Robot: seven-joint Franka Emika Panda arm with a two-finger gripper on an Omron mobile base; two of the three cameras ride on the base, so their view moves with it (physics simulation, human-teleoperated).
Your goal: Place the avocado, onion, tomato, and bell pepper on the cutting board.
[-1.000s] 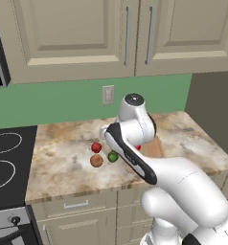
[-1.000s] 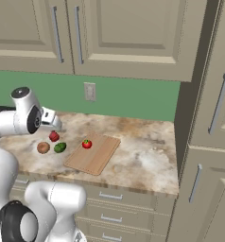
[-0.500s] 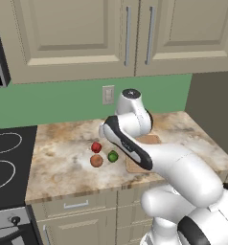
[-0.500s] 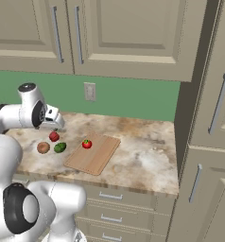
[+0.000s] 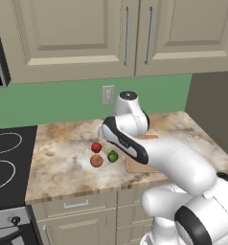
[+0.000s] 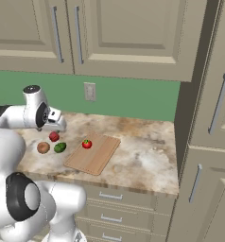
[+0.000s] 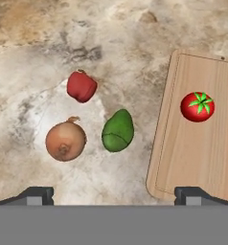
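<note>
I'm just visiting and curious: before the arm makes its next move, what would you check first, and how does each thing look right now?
1. Hand open and empty: ok.
2. Tomato on the cutting board: ok.
3. Avocado on the board: not ok, it lies on the counter beside it.
4. Onion on the board: not ok, on the counter.
5. Bell pepper on the board: not ok, on the counter.
6. Free room left on the board: ok.

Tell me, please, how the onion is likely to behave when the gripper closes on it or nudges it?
The onion looks nearly round, so a nudge would probably roll it across the counter, maybe into the avocado beside it. Its skin looks smooth and dull, so an off-centre pinch might let it slip. It seems firm enough for a plain grasp.
</note>
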